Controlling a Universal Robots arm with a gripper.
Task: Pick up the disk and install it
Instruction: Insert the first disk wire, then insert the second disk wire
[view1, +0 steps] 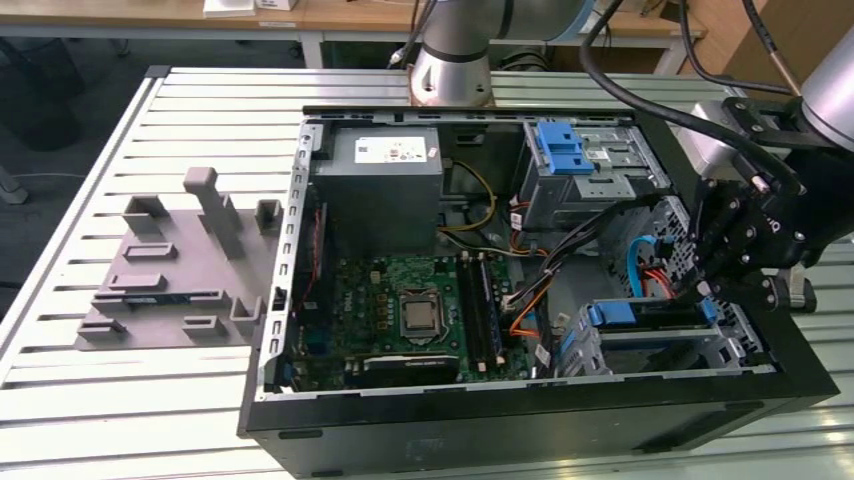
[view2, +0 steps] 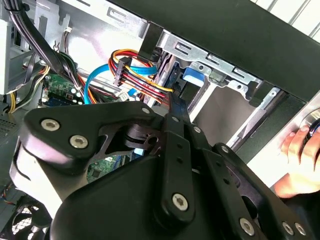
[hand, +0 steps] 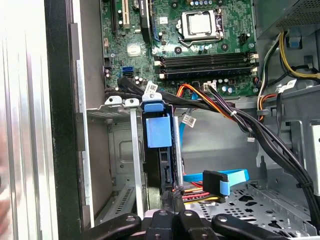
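The open desktop computer case (view1: 534, 425) lies on its side on a slatted metal table (view1: 120, 400). In the exterior view its motherboard (view1: 400, 300) is near the centre and the grey power supply (view1: 387, 175) with a white sticker is at about 11 o'clock. A silver metal cage with a blue latch (view1: 571, 150) sits at about 1 o'clock. The disk (view1: 638, 314), marked by its blue carrier bracket, stands on edge in the drive bay at about 4 o'clock inside the case. The first wrist view shows the disk (hand: 159, 131) slotted between the bay's upright metal rails. The gripper (view1: 710, 290) hangs over that bay at the case's 3 o'clock wall. In the first wrist view the gripper (hand: 175, 199) is at the disk's near edge, just beside a blue flat data cable (hand: 220, 181) and a red-and-yellow wire bundle (hand: 197, 196). It is shut, not clamped around the disk. In the second wrist view the gripper (view2: 176, 106) points toward the blue bracket of the disk (view2: 192, 75), and a person's hand (view2: 301, 150) is outside the case wall. A grey parts fixture (view1: 174, 270) rests on the table at 9 o'clock from the case.
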